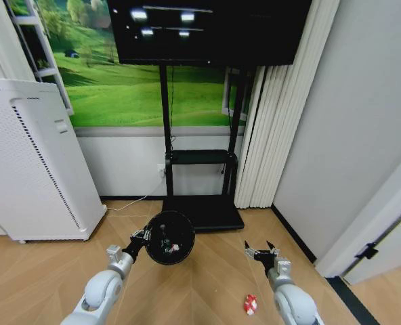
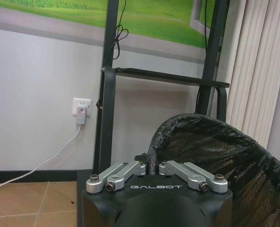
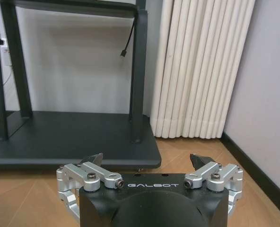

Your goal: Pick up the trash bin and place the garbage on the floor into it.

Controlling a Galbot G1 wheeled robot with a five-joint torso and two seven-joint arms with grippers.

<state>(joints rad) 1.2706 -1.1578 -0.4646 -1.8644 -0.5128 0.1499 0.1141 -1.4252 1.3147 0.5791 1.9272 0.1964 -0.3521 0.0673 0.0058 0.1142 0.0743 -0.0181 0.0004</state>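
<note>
My left gripper [image 1: 145, 236] holds the trash bin [image 1: 169, 237], a small round black wastebasket, above the wooden floor by its rim. In the left wrist view the gripper [image 2: 152, 166] is shut on the rim of the black-lined bin [image 2: 215, 156]. A few small items lie inside the bin, one of them red and white [image 1: 175, 248]. One red-and-white piece of garbage [image 1: 250, 304] lies on the floor, just left of my right forearm. My right gripper [image 1: 260, 251] hovers open and empty over the floor to the right of the bin, also seen in its wrist view [image 3: 147, 160].
A tall white perforated appliance [image 1: 31, 162] stands at the left. The black TV stand's base [image 1: 204, 213] lies just beyond the bin, with a white curtain [image 1: 268, 135] and a wall to its right. A white cable [image 2: 45, 158] runs from a wall socket [image 2: 81, 109].
</note>
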